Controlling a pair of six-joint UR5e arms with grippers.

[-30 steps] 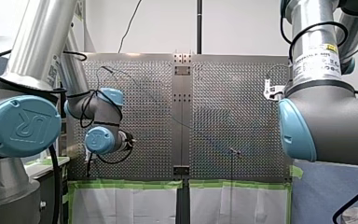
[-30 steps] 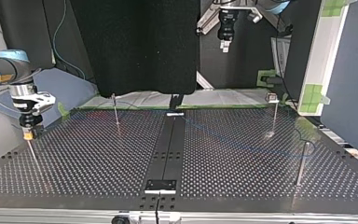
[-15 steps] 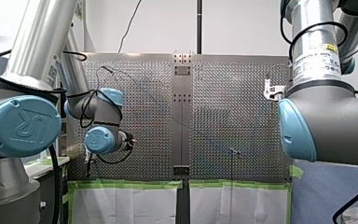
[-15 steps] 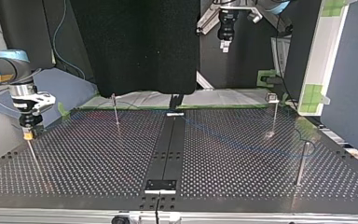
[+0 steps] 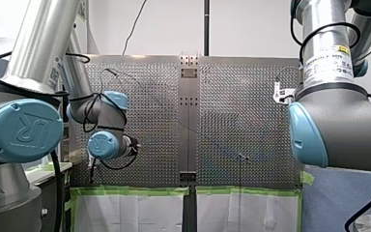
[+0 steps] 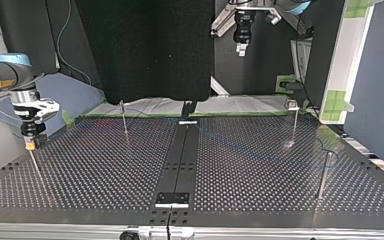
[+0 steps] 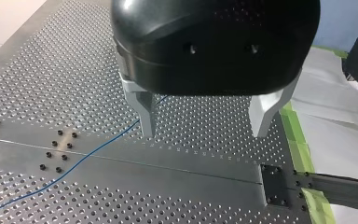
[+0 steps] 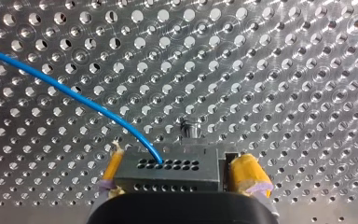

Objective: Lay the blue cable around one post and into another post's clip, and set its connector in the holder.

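Desk (image 6: 260, 165): perforated metal plate with a dark strip down its middle.
Arms: in the top view my right arm comes in at 9 o'clock. My left arm's wrist hangs at 12 o'clock, well above the plate.
Left gripper (image 7: 205, 122): metal jaws spread wide and holding nothing. The cable lies on the plate behind one finger and shows between the two.
Right gripper (image 6: 30, 144): yellow-padded jaws closed on the two ends of the connector, directly above a post.
Posts: thin upright rods in the top view, at 9 o'clock (image 6: 35, 165), 11 o'clock (image 6: 124, 120), 2 o'clock (image 6: 294, 125) and 4 o'clock (image 6: 323, 175). The 2 o'clock one has a small head that looks like a clip.
Connector (image 8: 168, 176): grey block with rows of holes, off the plate in the right gripper.
Cable (image 8: 74, 95): blue, one end plugged into the connector. The rest trails over the plate past the middle, around the 4 o'clock post.
Holder: I cannot tell which fitting it is.
Risk: the pads grip only the connector's ends, so a tug from the cable could twist it loose.
Risk: only one post guides the loose cable, so it may ride over a post top or catch the wrong post.
Risk: lowering onto the post underneath could bend it.
Count: two arms, two grippers, four posts, one cable, one connector.
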